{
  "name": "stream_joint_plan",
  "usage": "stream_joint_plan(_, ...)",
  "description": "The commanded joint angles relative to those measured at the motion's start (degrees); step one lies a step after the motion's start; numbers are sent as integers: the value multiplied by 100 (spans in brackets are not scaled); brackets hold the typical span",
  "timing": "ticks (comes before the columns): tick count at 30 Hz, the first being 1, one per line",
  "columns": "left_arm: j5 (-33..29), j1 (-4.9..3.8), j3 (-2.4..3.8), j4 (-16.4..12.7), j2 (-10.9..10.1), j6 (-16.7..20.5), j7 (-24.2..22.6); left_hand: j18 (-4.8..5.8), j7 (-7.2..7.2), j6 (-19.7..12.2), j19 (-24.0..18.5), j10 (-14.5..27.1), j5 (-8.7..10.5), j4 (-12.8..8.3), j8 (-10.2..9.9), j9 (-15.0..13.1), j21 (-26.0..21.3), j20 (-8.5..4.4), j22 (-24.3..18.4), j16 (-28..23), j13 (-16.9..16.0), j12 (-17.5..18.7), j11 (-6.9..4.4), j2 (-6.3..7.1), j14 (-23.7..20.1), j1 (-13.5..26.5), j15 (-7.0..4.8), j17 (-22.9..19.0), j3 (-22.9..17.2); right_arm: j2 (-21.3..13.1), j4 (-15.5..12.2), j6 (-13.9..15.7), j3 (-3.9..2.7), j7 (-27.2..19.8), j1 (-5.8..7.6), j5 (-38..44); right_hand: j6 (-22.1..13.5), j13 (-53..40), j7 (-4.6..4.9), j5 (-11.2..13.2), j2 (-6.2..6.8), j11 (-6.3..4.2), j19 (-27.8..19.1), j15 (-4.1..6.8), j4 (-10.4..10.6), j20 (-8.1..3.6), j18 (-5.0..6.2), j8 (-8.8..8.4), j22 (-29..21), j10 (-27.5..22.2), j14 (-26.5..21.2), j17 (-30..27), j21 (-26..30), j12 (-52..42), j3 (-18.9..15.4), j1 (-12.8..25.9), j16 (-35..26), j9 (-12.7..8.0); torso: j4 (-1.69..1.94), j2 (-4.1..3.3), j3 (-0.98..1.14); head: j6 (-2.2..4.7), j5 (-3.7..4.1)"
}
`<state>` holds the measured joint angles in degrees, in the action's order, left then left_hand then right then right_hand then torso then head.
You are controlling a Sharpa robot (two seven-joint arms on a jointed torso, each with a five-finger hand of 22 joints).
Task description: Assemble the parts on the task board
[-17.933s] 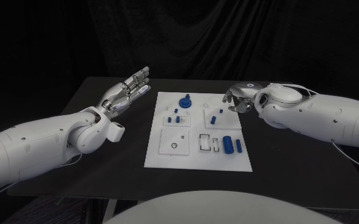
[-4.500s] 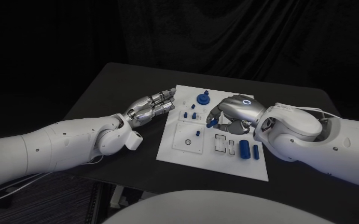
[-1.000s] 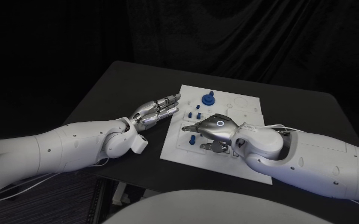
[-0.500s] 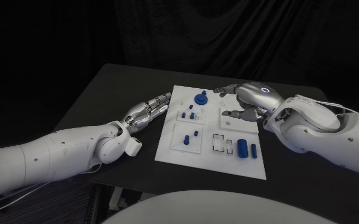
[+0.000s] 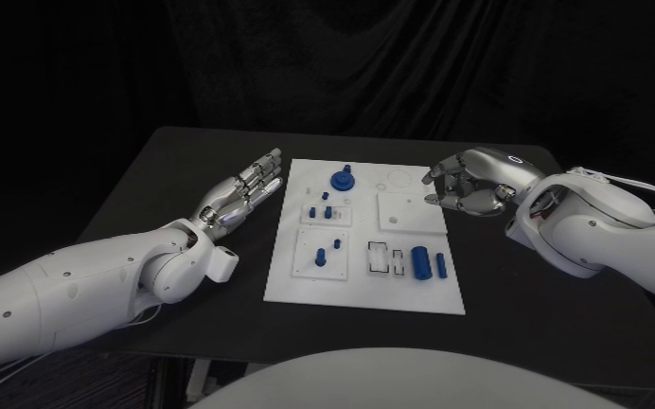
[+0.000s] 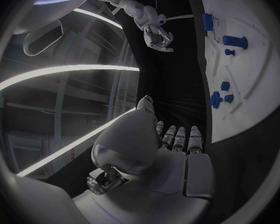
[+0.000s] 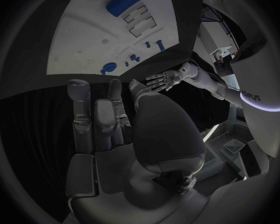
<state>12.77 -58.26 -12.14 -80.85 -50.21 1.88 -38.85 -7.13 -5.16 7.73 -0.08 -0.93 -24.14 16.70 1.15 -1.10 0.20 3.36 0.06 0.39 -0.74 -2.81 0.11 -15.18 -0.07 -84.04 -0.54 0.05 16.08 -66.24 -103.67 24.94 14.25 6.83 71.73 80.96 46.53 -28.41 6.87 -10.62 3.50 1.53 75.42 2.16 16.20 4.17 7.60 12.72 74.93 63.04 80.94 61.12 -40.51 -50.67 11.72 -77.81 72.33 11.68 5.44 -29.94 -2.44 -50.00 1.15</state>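
Note:
The white task board point(image 5: 407, 210) lies in the middle of the table. On it are a blue knob point(image 5: 342, 180), small blue pegs point(image 5: 322, 212), two blue pegs point(image 5: 321, 257) in the near left square, and two blue cylinders point(image 5: 420, 263) at the near right. My left hand point(image 5: 246, 185) hovers flat just left of the board, fingers straight and apart, holding nothing. My right hand point(image 5: 469, 185) hangs beside the board's far right corner, fingers loosely bent and empty. The left wrist view shows my left hand point(image 6: 171, 149) beside the board point(image 6: 252, 84). The right wrist view shows my right hand point(image 7: 109, 119) off the board point(image 7: 96, 40).
The black table point(image 5: 150, 182) has bare room on both sides of the board and in front of it. Two narrow rectangular slots point(image 5: 380, 258) sit left of the cylinders. Dark curtain hangs behind the table's far edge.
The right hand left a blue peg in the near left square, then drew back off the board to its far right corner. The head camera has shifted. The left hand stays beside the board.

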Motion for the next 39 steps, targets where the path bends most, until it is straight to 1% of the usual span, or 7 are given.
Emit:
stream_joint_plan(1, 74, -68, -1, -23, 32, 150, -729, -108, 220, 101, 8, -8, -50, 3, 19, -21, -20, 19, -6, -39, 0, 0, -69, -41, 7, -71, -27, -5, -66, -47, -26, -573, 1, 1223, -27, -249, 109, -1275, -20, -94, -127, 4, 204, 15, 21, -25, -7, 208, 442, 425, 181, 274, -327, -977, -122, 595, 163, 117, -19, -7, 5, 0, 176)
stream_joint_plan(13, 87, -122, -1, 40, 65, 173, -739, -141, 64, -3, 8, -4, -164, -2, -4, -4, -20, 3, -6, -39, 0, -8, -15, -79, 7, -171, -71, -5, -123, -152, -104, -584, 4, 1715, -477, -217, -87, -2686, 40, -150, 25, 65, 86, -34, -365, 4, 71, 729, 329, 6, 72, -29, 354, -1826, 155, 209, -166, 494, -44, -40, -1, 0, 623)
stream_joint_plan(17, 88, -123, -2, 47, 41, 125, -715, -153, 151, 25, 8, 0, -178, -8, 2, -9, -20, 69, -6, -39, 0, -7, 8, -87, 7, -202, -26, -5, -146, -123, -92, -698, 5, 1842, -596, 33, -142, -3728, 15, -92, 64, 78, 140, -40, -427, 16, 64, 860, 349, 564, 116, 77, 326, -2576, 156, 200, -112, 584, -21, -53, -2, 0, 748)
stream_joint_plan(20, 88, -123, -2, 55, 31, 72, -691, -170, 279, 108, 8, 1, -190, -9, 17, -21, -20, 114, -6, -39, 0, -10, 3, -91, 7, -235, 0, -5, -174, -81, -72, -943, 5, 2029, -678, 263, 57, -6107, -45, 127, 71, 43, 445, -21, -405, 8, -73, 1117, 594, 2647, 536, 1418, -585, -3912, 48, 345, 830, 738, -14, -57, -3, 0, 816)
stream_joint_plan(27, 88, -117, -2, 76, 2, -74, -600, -192, 400, 177, 8, 2, -205, -13, 28, -30, -20, 182, -6, -39, 0, -11, 13, -94, 7, -271, 44, -5, -207, 30, -82, -969, 5, 2194, -823, 669, 461, -6159, -240, 89, -83, -113, 851, 118, 14, -135, -252, 1626, 849, 2696, 848, 2630, -1915, -3933, -384, 1139, 1617, 1198, -71, -90, 12, 0, 808)
stream_joint_plan(30, 88, -113, -2, 87, -1, -121, -567, -200, 412, 186, 8, 3, -210, -13, 28, -30, -20, 214, -6, -39, 0, -12, 34, -99, 7, -283, 69, -5, -220, 82, -79, -941, 5, 2209, -851, 781, 486, -6159, -333, 484, -144, -186, 1011, 191, 27, -198, -369, 1885, 1000, 2696, 900, 2859, -2711, -3933, -570, 1576, 1751, 1560, -52, -75, 14, 0, 825)
stream_joint_plan(39, 88, -105, -2, 125, 17, -245, -492, -209, 424, 212, 8, 2, -218, -16, 31, -33, -20, 284, -6, -39, 0, -17, 99, -107, 7, -314, 140, -5, -259, 215, -69, -911, 5, 2213, -894, 909, 361, -6159, -350, 637, -168, -217, 900, 213, 53, -230, -298, 2027, 903, 2696, 872, 2722, -2388, -3933, -632, 1858, 1680, 1894, -50, -77, 15, 0, 791)
